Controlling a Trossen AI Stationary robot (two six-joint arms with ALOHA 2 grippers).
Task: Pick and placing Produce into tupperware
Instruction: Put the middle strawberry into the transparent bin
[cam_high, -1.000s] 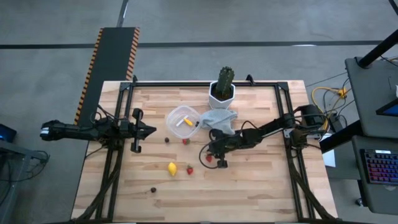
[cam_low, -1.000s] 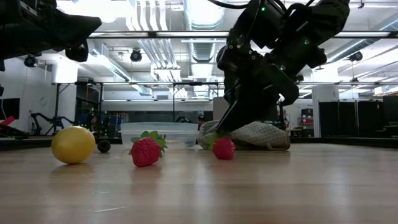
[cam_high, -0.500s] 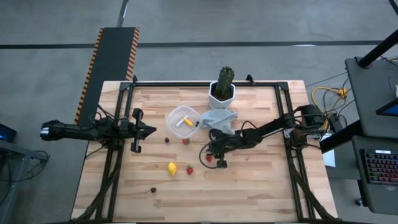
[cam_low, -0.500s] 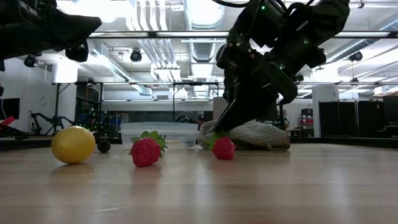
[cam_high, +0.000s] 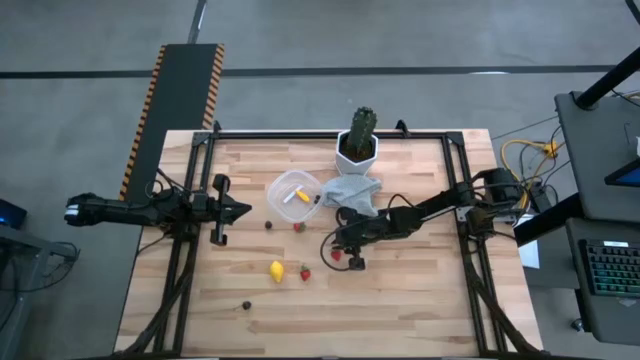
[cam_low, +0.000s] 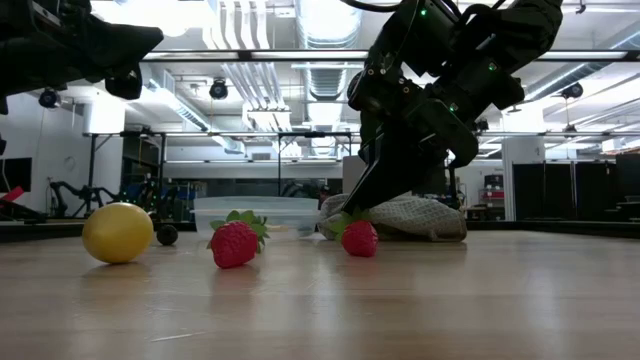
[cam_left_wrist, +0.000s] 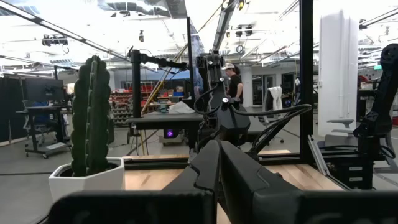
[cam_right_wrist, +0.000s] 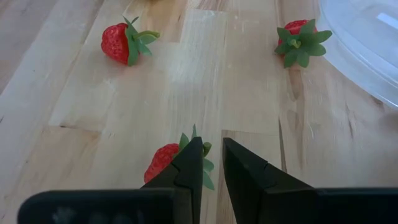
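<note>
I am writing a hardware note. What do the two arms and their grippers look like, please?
Both arms are dark, almost black, jointed segments with black cables along them. The left gripper and the right gripper each have two fingers. Seen close, the right gripper's fingers are matte black, angular and taper to pointed tips. No markings are readable.

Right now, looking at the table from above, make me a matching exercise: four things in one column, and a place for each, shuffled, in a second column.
Things:
1. lemon
2. cactus
3. right gripper
4. left gripper

Places:
A. in the white pot at the table's far edge
B. down at a strawberry near the table's middle
C. on bare wood beside a loose strawberry
D. over the table's left edge, away from the produce

Pairs: 1-C, 2-A, 3-B, 4-D
</note>
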